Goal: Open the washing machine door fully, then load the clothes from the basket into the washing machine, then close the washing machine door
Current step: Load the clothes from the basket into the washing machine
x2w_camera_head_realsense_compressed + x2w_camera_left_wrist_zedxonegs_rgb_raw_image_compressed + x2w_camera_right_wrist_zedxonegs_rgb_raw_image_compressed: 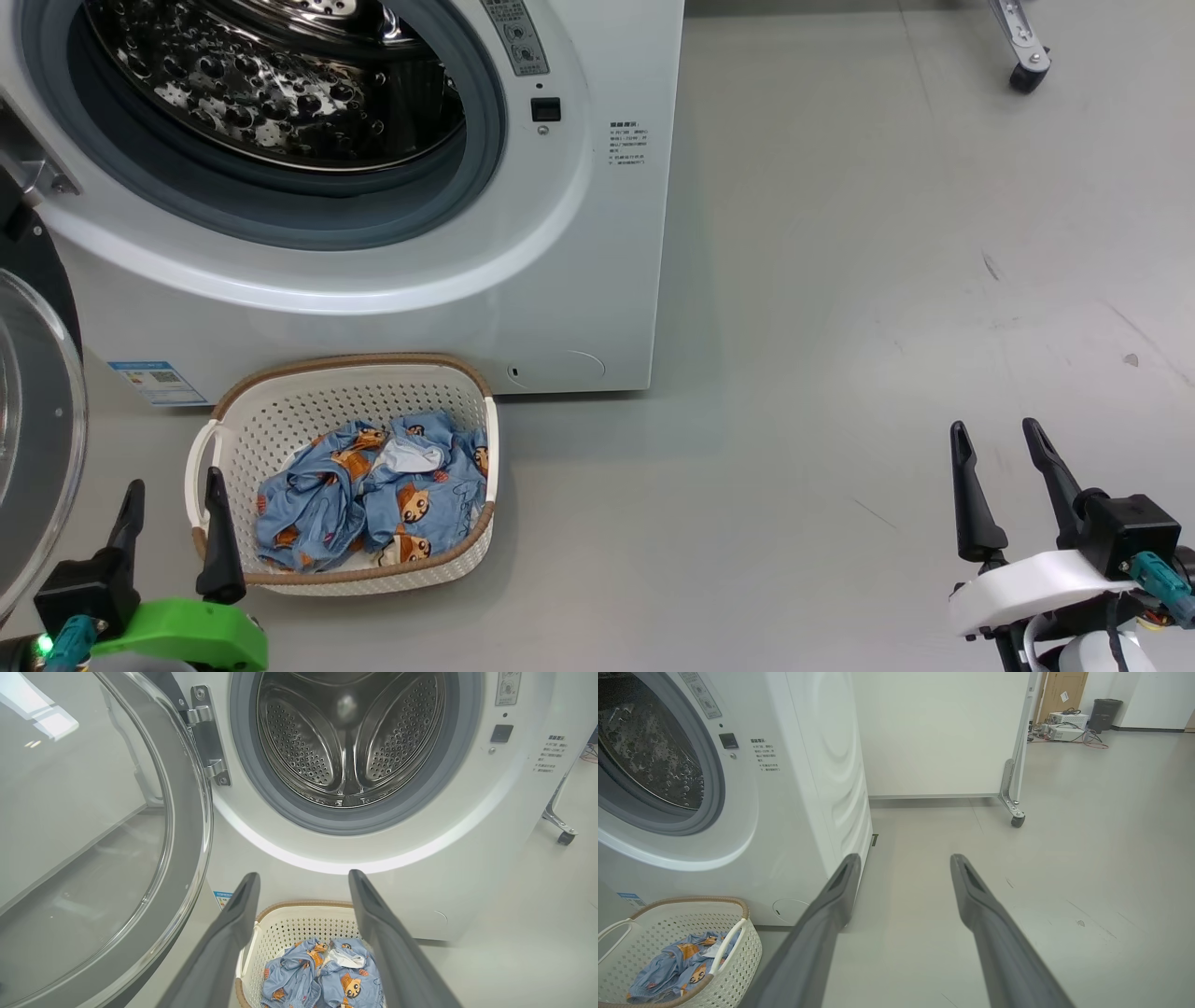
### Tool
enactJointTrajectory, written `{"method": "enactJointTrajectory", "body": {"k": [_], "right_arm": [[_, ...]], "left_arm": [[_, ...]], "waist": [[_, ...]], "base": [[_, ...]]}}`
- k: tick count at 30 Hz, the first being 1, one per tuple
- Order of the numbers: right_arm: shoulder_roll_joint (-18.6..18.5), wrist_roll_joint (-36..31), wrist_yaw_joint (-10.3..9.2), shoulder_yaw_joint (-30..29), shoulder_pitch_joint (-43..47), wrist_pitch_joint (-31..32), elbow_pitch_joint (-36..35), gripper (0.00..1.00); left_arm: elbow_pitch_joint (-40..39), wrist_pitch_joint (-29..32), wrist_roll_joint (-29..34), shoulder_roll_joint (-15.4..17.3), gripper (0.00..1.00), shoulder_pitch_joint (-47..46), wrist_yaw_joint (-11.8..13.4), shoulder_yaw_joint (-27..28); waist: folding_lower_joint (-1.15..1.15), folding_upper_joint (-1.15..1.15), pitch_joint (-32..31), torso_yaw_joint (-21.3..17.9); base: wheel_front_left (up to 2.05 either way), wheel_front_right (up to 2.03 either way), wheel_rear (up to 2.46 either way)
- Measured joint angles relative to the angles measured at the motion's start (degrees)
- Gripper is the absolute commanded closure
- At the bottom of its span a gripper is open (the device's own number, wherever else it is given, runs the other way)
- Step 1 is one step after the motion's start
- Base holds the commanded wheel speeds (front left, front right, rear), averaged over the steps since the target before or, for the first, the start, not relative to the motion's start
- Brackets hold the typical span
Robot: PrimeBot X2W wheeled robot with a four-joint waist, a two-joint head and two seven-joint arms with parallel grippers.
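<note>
Head view is showing the big white front-loading washing machine standing with its mouth open, a grey rubber gasket ringing the shiny perforated steel drum. The large round washing machine door, with a glossy black rim and a bulging clear glass bowl, is hanging swung wide out from the machine's left side on a silver metal hinge.

The small rectangular cream-white plastic basket, with perforated walls, a brown woven-look rim and white side handles, is sitting on the pale grey floor just in front of the machine, below its opening. The light blue fabric clothes, printed with orange-brown cartoon figures and showing a patch of white lining, are lying crumpled inside the basket.

The left pincer, on a green wrist, is hovering in front of the machine, between the open door and the basket's left handle. Its dark fingers are spreading wide and pinching nothing. The right pincer, on a white wrist, is hanging well off to the machine's right over the floor, likewise spread and gripping nothing.
</note>
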Motion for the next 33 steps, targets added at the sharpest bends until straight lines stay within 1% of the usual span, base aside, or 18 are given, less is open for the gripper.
{"method": "enactJointTrajectory", "body": {"k": [4,16,33], "right_arm": [[0.0,0.0,0.0,0.0,-0.1,0.0,0.0,0.0],[0.0,0.0,0.0,0.0,-0.9,0.0,0.0,0.0],[-0.1,0.0,0.0,0.1,-0.9,0.0,0.0,0.0]], "left_arm": [[-0.4,0.0,0.0,0.0,0.0,-0.3,0.0,0.8],[-0.5,0.0,0.1,-0.6,0.0,-1.1,0.0,1.1],[1.0,0.0,0.6,-0.8,0.0,-0.8,-0.4,0.6]], "waist": [[0.0,0.0,0.4,0.1],[0.0,0.0,0.9,0.2],[0.0,0.0,1.5,0.1]], "base": [[1.03,-1.1,0.07],[0.75,-0.75,0.0],[0.18,-0.18,0.0]]}}
